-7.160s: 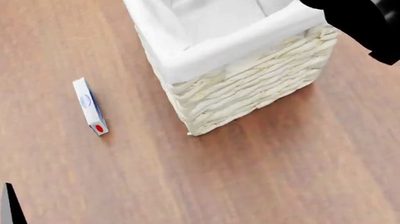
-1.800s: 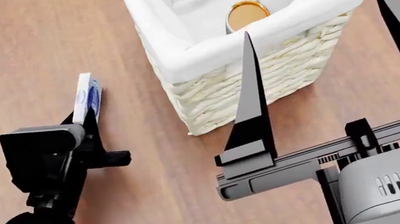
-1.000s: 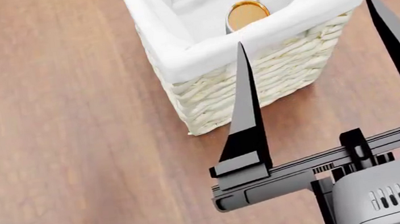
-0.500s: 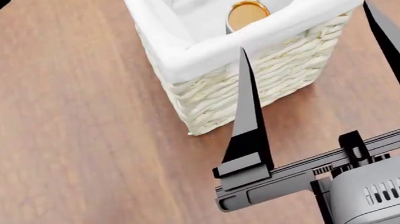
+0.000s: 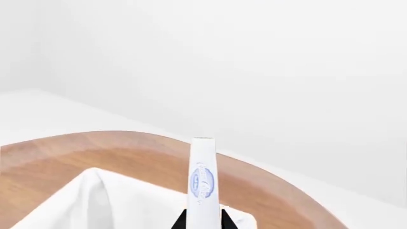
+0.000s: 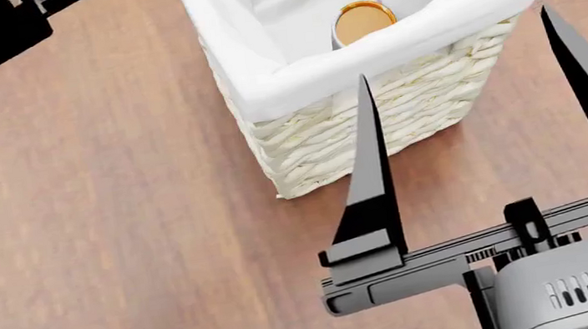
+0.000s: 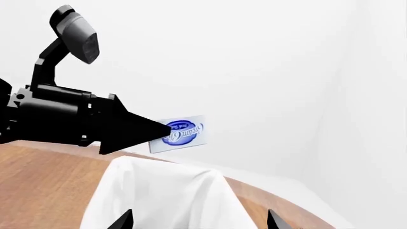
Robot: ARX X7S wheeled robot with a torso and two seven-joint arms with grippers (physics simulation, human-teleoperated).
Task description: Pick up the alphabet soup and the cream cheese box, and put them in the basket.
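Between the left gripper's (image 7: 147, 131) closed fingers sits the cream cheese box (image 7: 184, 133), raised above the basket (image 6: 378, 112) rim with open air around it. Below and ahead, the alphabet soup (image 6: 363, 20) already lies inside. Right gripper (image 6: 483, 99) hangs wide, empty, beside the near wicker wall.

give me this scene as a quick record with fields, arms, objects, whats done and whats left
left gripper: shut on the thin white cream cheese box with blue oval logo, held in the air above the basket's white liner
right gripper: open, empty, near the basket's front
basket: cream woven wicker basket on the brown wooden table
soup: gold-ended alphabet soup can inside the basket
done: soup in basket
left: release the box into the basket
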